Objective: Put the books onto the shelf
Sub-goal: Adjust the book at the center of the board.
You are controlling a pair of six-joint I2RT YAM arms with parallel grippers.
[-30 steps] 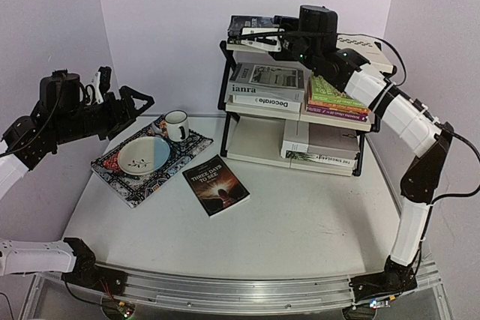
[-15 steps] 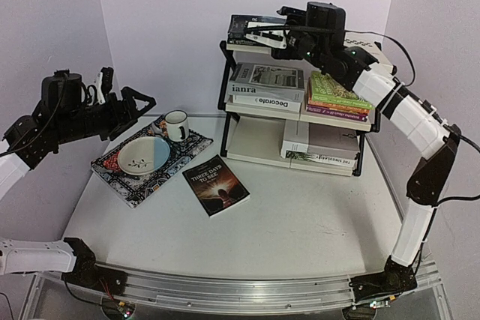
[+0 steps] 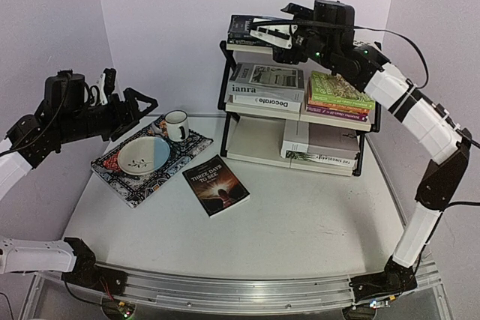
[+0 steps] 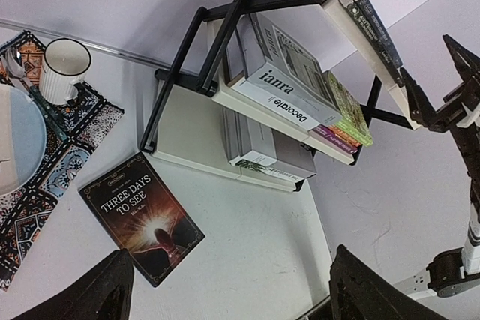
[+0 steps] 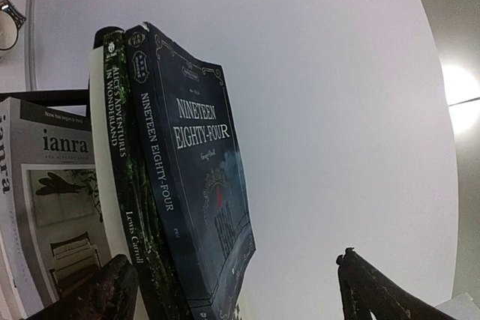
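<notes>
- Black metal frame with cream panels: the shelf (image 3: 223, 84) stands at the back of the counter (image 3: 300, 222), against the wall.
- Top tier, left end: we read "Nineteen Eighty-Four" (image 5: 202, 185) lying flat on "Alice's Adventures in Wonderland" (image 5: 120, 185).
- Middle tier, left: the grey-white "ianra" book (image 3: 259, 80) lies on "Decorate" (image 3: 268, 103).
- Middle tier, right: a colourful stack (image 3: 339, 95) with a green book on top and orange and purple ones under it.
- Bottom tier, right: a pale stack (image 3: 322, 149) lying flat, spines to the front.
- One book is off the shelf. "Three Days to See" (image 3: 216, 183), dark, lies cover up on the counter in front of the shelf, just beside the placemat's (image 3: 112, 177) near corner.
- Right claw (image 3: 270, 24): up at the top tier, just right of the two dark books, fingers spread wide, gripping nothing. In its wrist view the books sit between the fingers, and we see no contact.
- Left claw (image 3: 131, 94): hangs above the placemat's far left edge, well apart from the shelf, fingers wide, nothing in it.
- On the placemat: a bowl (image 3: 144, 155), a white mug (image 3: 177, 125) behind it, and a spoon (image 4: 16, 61) between the two.
</notes>
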